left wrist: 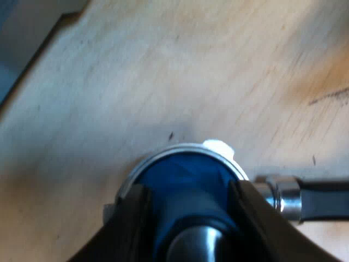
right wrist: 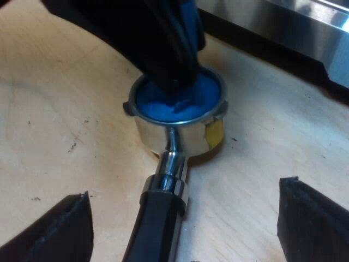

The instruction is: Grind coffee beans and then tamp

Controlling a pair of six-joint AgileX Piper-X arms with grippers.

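So the holder [right wrist: 180, 128] is sitting upright on the wooden table [left wrist: 163, 65], near the espresso machine [right wrist: 294, 27], whose shiny metal base is close by. It's a round polished metal cup with little lugs at the rim and a small yellow sticker [right wrist: 214, 134] on its side wall. A chrome neck runs from it into a dark handle [right wrist: 158, 218] that sticks out sideways just over the table.

The blue tamper [right wrist: 174, 103] is down inside the cup. Its blue body fills pretty much the whole opening, with the metal rim showing all round it.

My left gripper [left wrist: 190, 192] comes at the tamper from above. Both black fingers [left wrist: 133, 218] are pressed against the tamper's sides, so it's clamped on it.

The right gripper [right wrist: 185, 191] hovers low by the handle end. Its fingers are spread wide, one on each side of the handle, and neither one touches it.
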